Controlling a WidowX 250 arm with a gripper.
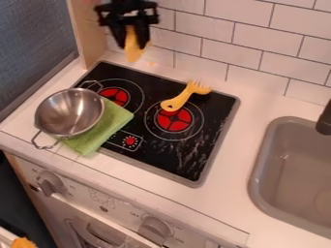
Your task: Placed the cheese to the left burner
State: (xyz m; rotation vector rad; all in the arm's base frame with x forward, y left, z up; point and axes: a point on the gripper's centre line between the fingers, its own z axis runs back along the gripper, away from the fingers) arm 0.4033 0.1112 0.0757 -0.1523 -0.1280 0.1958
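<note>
Gap over left burner (114,97) between steel pot (69,114) and yellow fork (184,98), pot crowding burner's edge, tiled wall (252,36) behind

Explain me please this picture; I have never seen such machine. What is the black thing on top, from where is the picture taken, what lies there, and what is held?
The black thing is the gripper, the two-fingered "hand" of a robot arm. It holds a yellow-orange piece, probably the cheese, above the counter behind the stove.

There is one picture, from a fixed camera looking down at a slant.

Below is a black stove with red burners. A metal pot sits at its left side, partly on a green cloth. A yellow fork lies over the edge of the right burner. The gray sink is on the right.
</note>
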